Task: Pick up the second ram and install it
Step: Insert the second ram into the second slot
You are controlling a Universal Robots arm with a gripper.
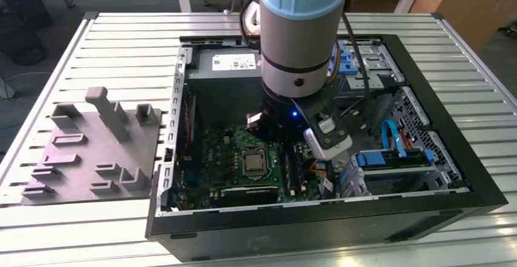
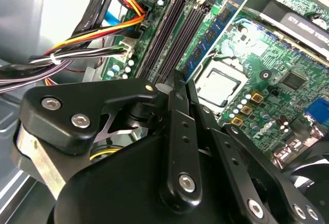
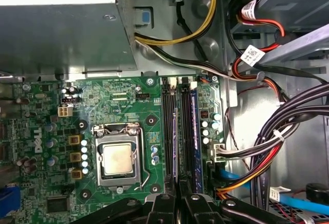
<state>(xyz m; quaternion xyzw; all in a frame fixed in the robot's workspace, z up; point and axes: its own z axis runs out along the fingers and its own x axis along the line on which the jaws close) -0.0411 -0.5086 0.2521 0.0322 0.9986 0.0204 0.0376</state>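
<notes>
The second ram point(image 3: 176, 142) is a thin strip seen edge-on in the first wrist view, lying along the memory slots point(image 3: 167, 131) beside the CPU socket point(image 3: 117, 158). In the second wrist view the second ram point(image 2: 213, 34) shows its bluish-green face with dark chips, running away from the fingertips. My gripper point(image 2: 177, 80) is shut on its near end, with the black fingers point(image 3: 163, 206) pressed together. Whether the strip sits in a slot or just above one I cannot tell. Another bluish ram point(image 3: 193, 131) stands in the slot nearest the cables.
The arm point(image 1: 299, 67) reaches down into the open computer case point(image 1: 452, 158) on a slatted table. Cable bundles point(image 3: 277, 131) crowd the side of the slots away from the CPU. The power supply point(image 1: 230, 67) sits at the case's back. A gray holder tray point(image 1: 89, 152) stands at the exterior view's left.
</notes>
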